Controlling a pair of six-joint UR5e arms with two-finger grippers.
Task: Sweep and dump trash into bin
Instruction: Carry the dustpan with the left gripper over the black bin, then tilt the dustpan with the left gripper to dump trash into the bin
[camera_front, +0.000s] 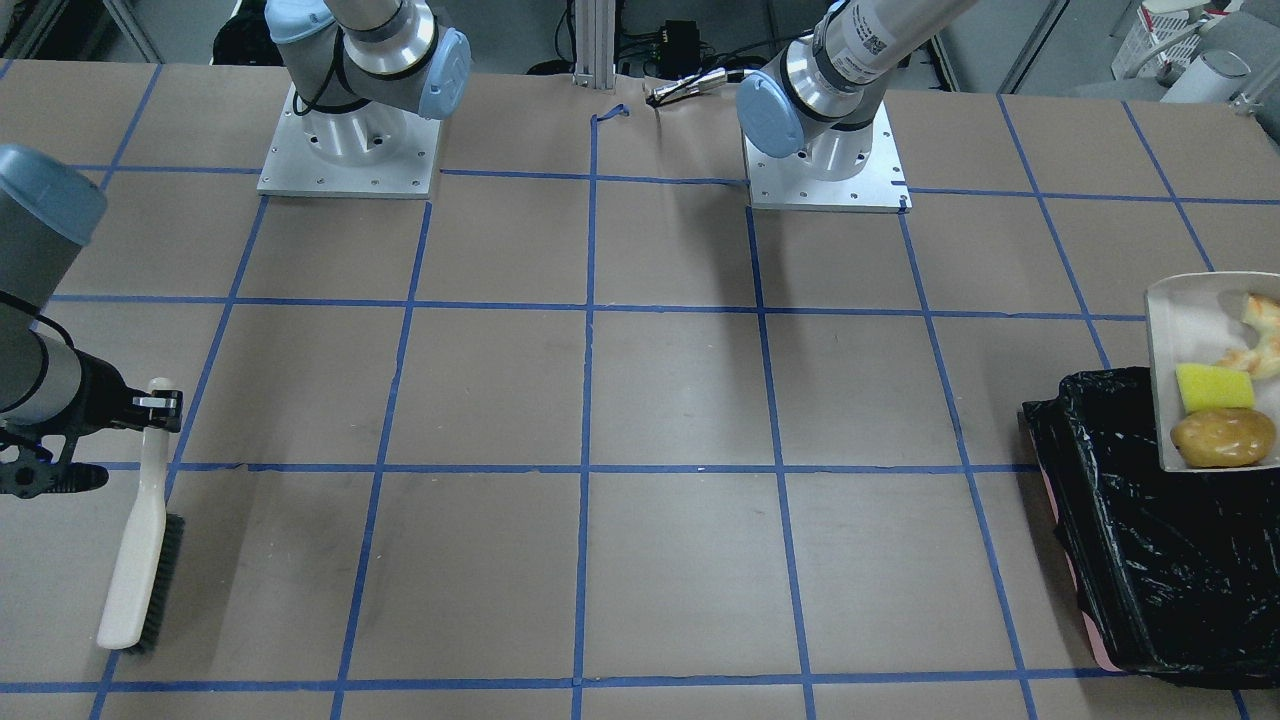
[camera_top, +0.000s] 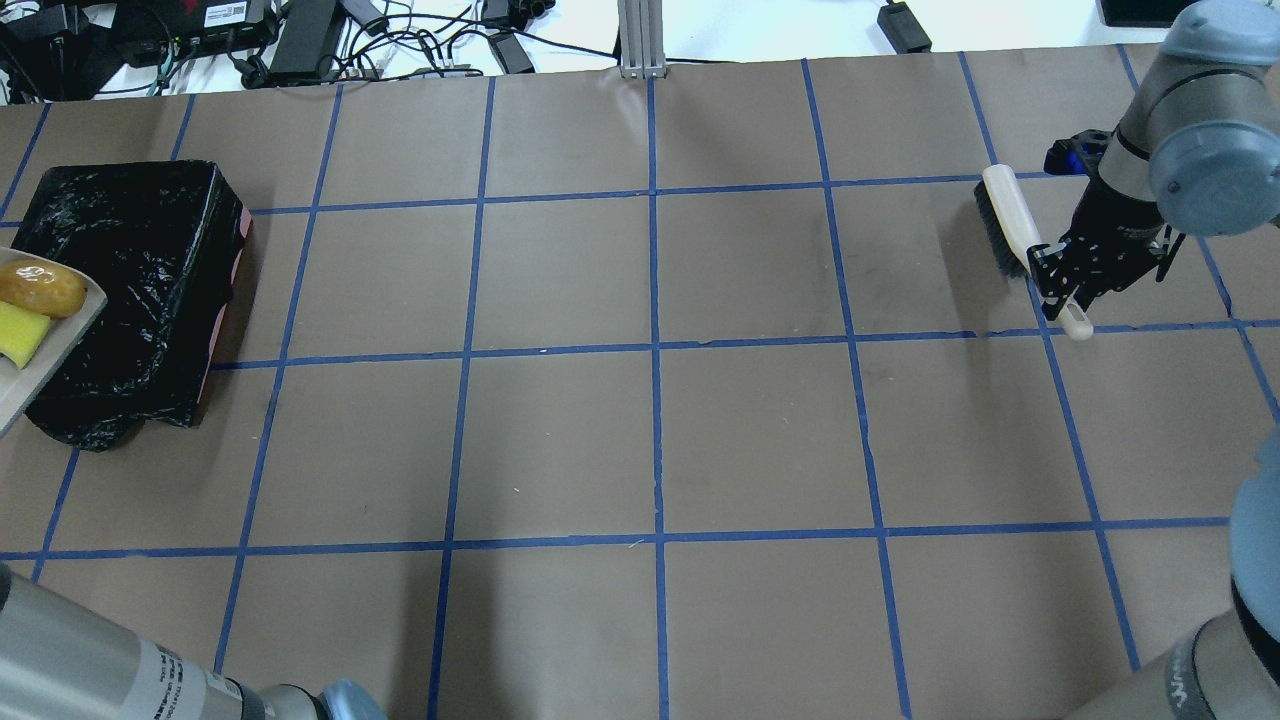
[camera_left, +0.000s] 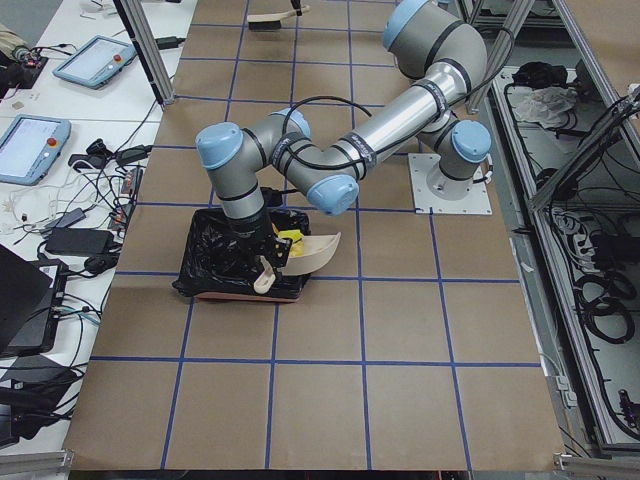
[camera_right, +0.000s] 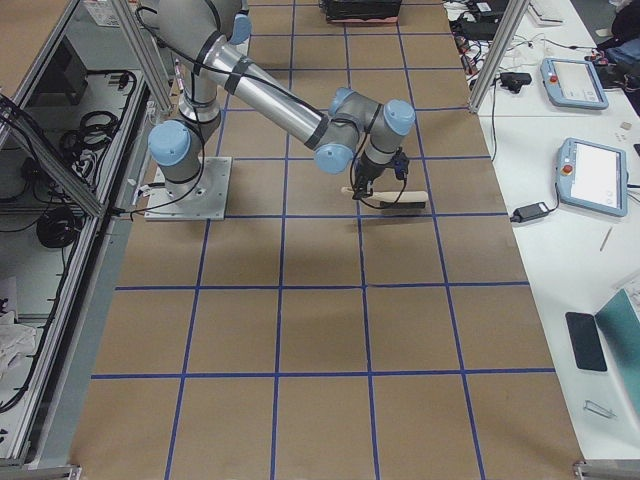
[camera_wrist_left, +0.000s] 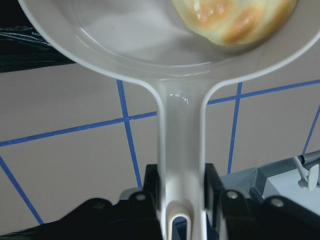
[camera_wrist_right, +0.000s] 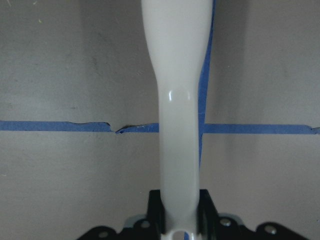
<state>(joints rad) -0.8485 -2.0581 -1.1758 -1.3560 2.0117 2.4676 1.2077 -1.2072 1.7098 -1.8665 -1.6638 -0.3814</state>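
My left gripper (camera_wrist_left: 181, 210) is shut on the handle of the beige dustpan (camera_front: 1165, 330) and holds it over the near end of the bin (camera_front: 1130, 520), which is lined with black plastic. In the pan lie the golden-brown potato (camera_front: 1222, 438), the yellow-green sponge wedge (camera_front: 1212, 387) and the orange-white shrimp (camera_front: 1255, 350). The potato lies at the pan's edge over the bin. My right gripper (camera_top: 1065, 285) is shut on the handle of the white brush (camera_top: 1010, 225), whose bristles hang just above the table at the far right.
The bin (camera_top: 130, 290) stands at the table's left end, with a pink edge at its base. Both arm bases (camera_front: 345, 150) stand at the table's near edge. Cables and devices (camera_top: 300, 30) lie beyond the far edge.
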